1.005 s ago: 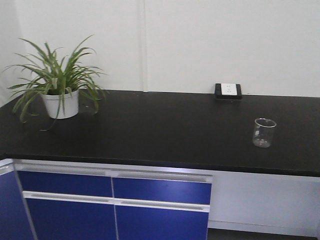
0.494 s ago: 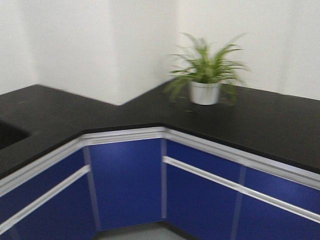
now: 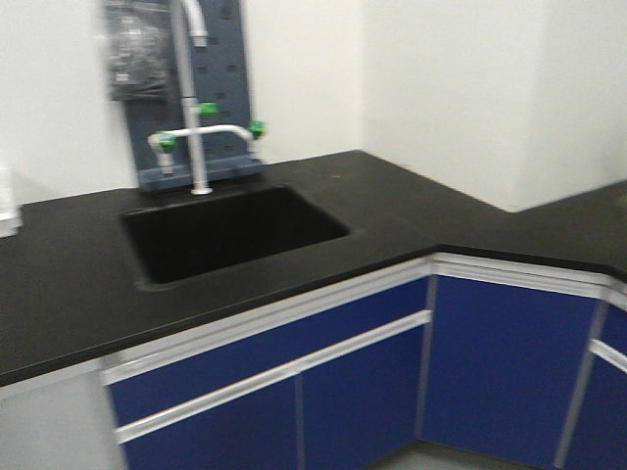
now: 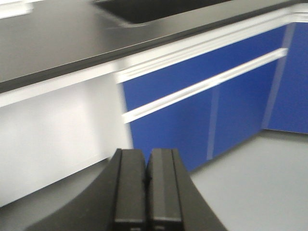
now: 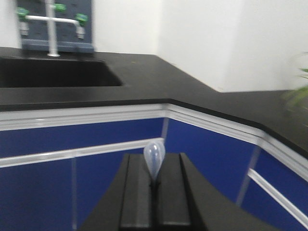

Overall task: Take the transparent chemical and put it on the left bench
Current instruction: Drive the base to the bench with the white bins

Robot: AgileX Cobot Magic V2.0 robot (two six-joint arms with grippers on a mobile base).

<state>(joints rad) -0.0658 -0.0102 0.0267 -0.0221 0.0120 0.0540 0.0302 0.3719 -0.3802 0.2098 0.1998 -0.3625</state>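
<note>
Two flat black fingers of the right gripper are drawn together on the transparent chemical, pinching it at the neck of its dropper. Only the colourless, pear-shaped bulb stands up above the fingers, and the beaker shows in no view. The left gripper has its fingers pressed flat against each other with nothing between them.

Both grippers hang out in front of the black worktop, off its front edge, and are seen against the blue cabinet doors below it. The left one has grey floor beyond it. The chemical is held in the air short of the front edge, not resting on the worktop.

A black sink is sunk into the worktop, nearer the back edge than the front. At the back edge behind it stands a white tap with green knobs, in front of a grey panel on the white wall. To the right of the sink the front edge bends at an inside corner, and the worktop runs on along a second wall. Blurred green leaves show above that far stretch, at the right border of the right wrist view.
</note>
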